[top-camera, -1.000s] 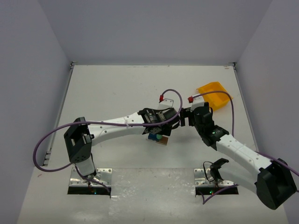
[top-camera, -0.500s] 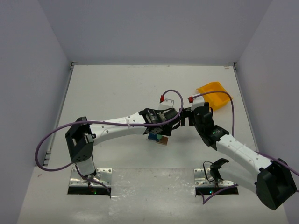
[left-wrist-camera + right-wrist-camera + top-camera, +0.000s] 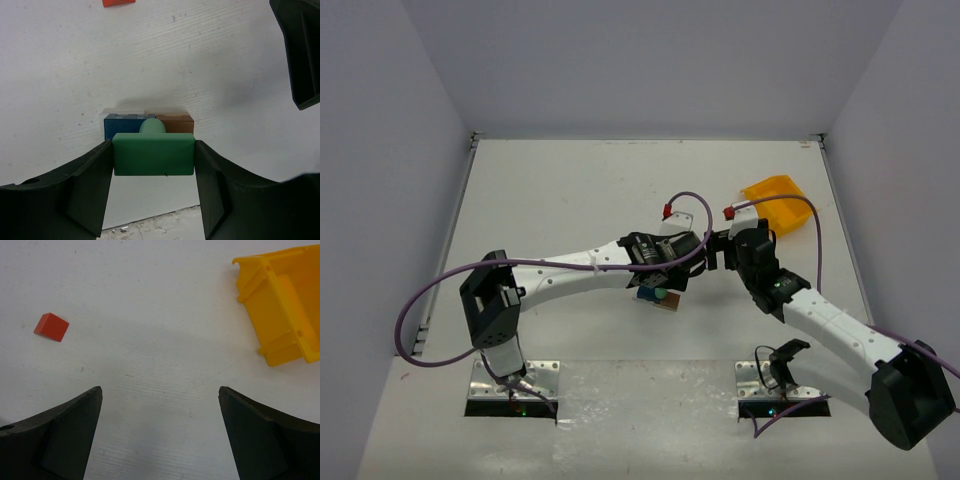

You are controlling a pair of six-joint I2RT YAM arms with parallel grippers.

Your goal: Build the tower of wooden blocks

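no movement this past second: our left jaws stay clamped on the mint green block [image 3: 153,159], poised above the blue block [image 3: 120,122] and brown block [image 3: 175,122] on the bench [image 3: 225,75]. right jaws hang wide open, empty, near the red block [image 3: 51,326]. we reckon release comes next.

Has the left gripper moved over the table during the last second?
No. In the top view the left gripper keeps the same place relative to the yellow bin, still shut on the green block.
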